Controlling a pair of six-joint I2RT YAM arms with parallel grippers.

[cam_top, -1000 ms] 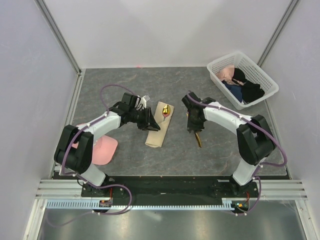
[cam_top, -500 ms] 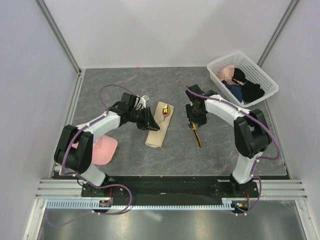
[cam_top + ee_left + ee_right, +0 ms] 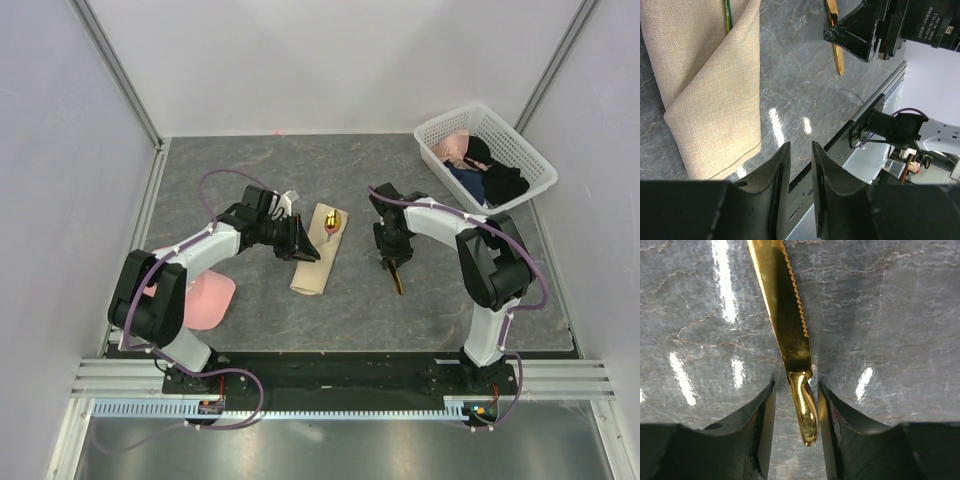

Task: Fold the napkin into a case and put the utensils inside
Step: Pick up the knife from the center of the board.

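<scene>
Grey marbled tabletop (image 3: 330, 170), folded napkin (image 3: 312, 268), pale walls (image 3: 330, 60)

on the counter (image 3: 250, 160), spoon (image 3: 331, 222) in the napkin (image 3: 314, 262) at the middle, knife (image 3: 398, 279) right of it, basket (image 3: 536, 172) in far right corner

Robotics test cell: plain white panel walls (image 3: 330, 60) in aluminium frame posts (image 3: 115, 70) enclose a grey marbled bench (image 3: 350, 170). A left robot arm (image 3: 200, 250) and right robot arm (image 3: 450, 225), trailing purple cables (image 3: 215, 180), are bolted to a black base rail (image 3: 330, 372) above a slotted cable duct (image 3: 330, 408).
</scene>
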